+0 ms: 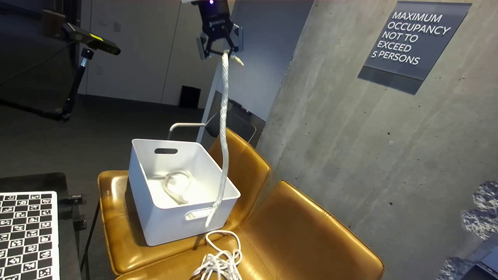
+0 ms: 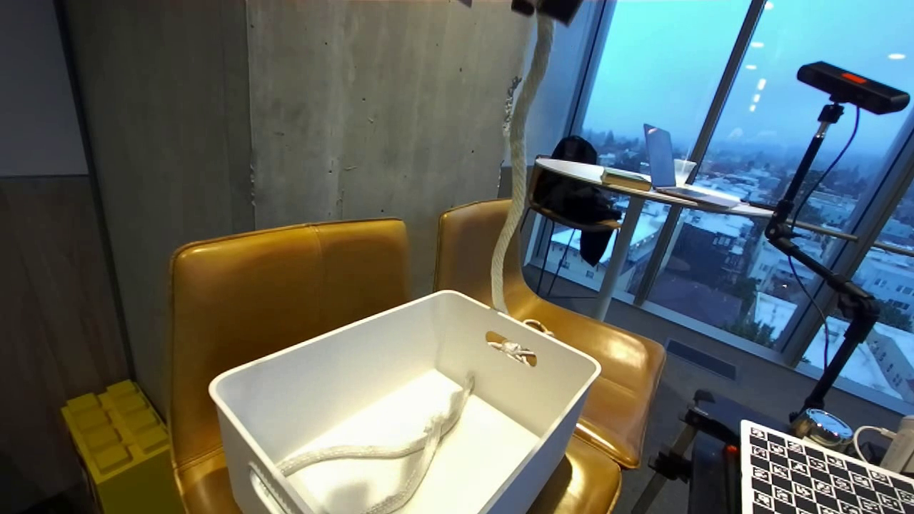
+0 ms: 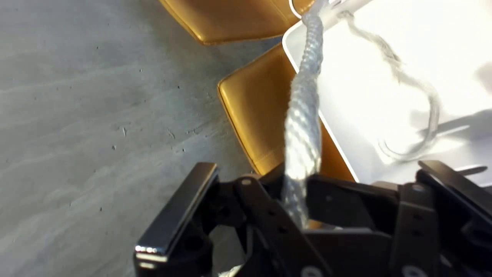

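We find the end effector [image 1: 221, 51] closed, its jaws gripping a thick pale rope [image 1: 223, 124] near the upper end in mid-air; a short stub sticks out beside the grip. The long part hangs nearly plumb and bends slightly toward the bottom. We note its lower end outside the white plastic bin [image 1: 167, 225], alongside the end wall with its handle slot [image 1: 197, 214]; we cannot tell whether rope and wall touch. A further rope piece [image 2: 357, 452] lies in loose curves on the bin's floor. The bin stands on a tan leather chair [image 1: 120, 241]; on the adjoining chair [image 1: 303, 229] we record a tangled heap of thin white cord [image 1: 221, 266]. The concrete wall [image 1: 330, 136] beside the chairs bears an occupancy sign [image 1: 414, 46]. Near the window [image 2: 664, 71], a laptop [image 2: 661, 160] rests on a white tabletop [image 2: 571, 170].
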